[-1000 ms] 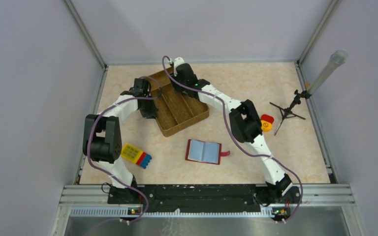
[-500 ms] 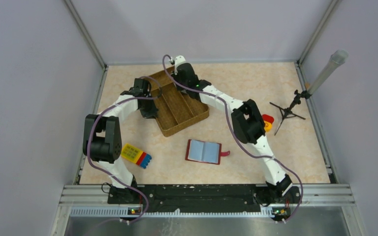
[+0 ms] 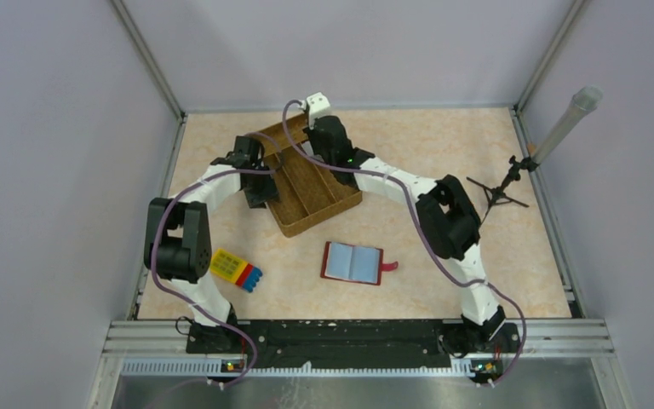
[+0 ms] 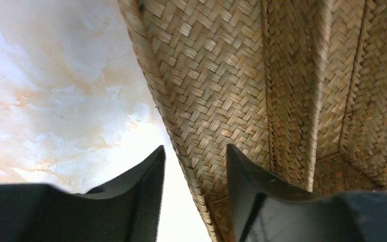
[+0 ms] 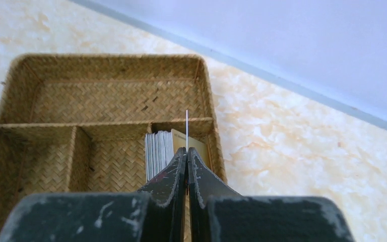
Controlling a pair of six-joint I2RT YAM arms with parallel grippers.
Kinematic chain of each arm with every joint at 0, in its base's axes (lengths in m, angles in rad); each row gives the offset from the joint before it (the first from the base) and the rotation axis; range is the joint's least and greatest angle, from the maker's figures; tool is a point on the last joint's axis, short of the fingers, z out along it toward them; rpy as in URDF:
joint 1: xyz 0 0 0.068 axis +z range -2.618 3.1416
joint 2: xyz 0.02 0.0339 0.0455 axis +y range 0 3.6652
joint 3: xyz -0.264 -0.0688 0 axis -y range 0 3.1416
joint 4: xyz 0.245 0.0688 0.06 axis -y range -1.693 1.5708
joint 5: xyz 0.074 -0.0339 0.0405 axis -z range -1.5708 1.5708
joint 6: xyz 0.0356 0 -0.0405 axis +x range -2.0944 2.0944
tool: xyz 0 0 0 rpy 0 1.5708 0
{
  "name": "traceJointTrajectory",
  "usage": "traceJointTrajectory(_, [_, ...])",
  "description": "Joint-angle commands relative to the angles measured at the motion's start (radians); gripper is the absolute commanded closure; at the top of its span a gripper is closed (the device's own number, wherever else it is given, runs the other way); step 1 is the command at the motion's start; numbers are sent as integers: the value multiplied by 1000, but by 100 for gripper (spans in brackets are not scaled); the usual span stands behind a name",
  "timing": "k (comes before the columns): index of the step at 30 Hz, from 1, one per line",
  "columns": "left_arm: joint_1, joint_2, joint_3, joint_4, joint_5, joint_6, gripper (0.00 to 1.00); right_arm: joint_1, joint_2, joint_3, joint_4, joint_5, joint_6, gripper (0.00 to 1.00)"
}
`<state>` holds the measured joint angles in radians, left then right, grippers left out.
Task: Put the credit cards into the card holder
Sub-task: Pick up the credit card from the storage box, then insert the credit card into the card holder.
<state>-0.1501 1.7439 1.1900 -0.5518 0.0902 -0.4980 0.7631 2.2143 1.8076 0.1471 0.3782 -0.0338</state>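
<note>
Soft, even overhead light, barely any shadows; top view crisp, right gripper (image 5: pixel 186 151) blurred up close, table (image 4: pixel 179 212) blowing out white in the left wrist view

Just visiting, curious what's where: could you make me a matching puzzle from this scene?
1. open red card holder
2. yellow-red-blue toy block
3. upright stack of cards
4. single thin card

A. pinched in the shut right claw
B. inside the brown woven basket
C. on the marbled table, beside left arm
D. on the table, near side of basket

Pairs: 1-D, 2-C, 3-B, 4-A
</note>
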Motion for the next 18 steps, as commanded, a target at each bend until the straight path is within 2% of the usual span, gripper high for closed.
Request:
traceJointTrajectory(1, [-12,-6,32,-4,-10,33,44,12,-202,-57,109,42,-14,100])
traceJointTrajectory(5, [-12,-48,43,-16,-71,59,25,12,-355,-155,41,-8,25,100])
traceJointTrajectory(9, [-12,-118,47,-21,-156,85,12,-4,-526,-255,-151,-95,125,100])
traceJointTrajectory(13, [-28,-222,33,-18,-218,125,7,-75,-722,-455,-290,-287,264,100])
traceJointTrajectory(18, [-124,-365,-19,-32,-271,136,8,-151,-940,-706,-374,-575,389,100])
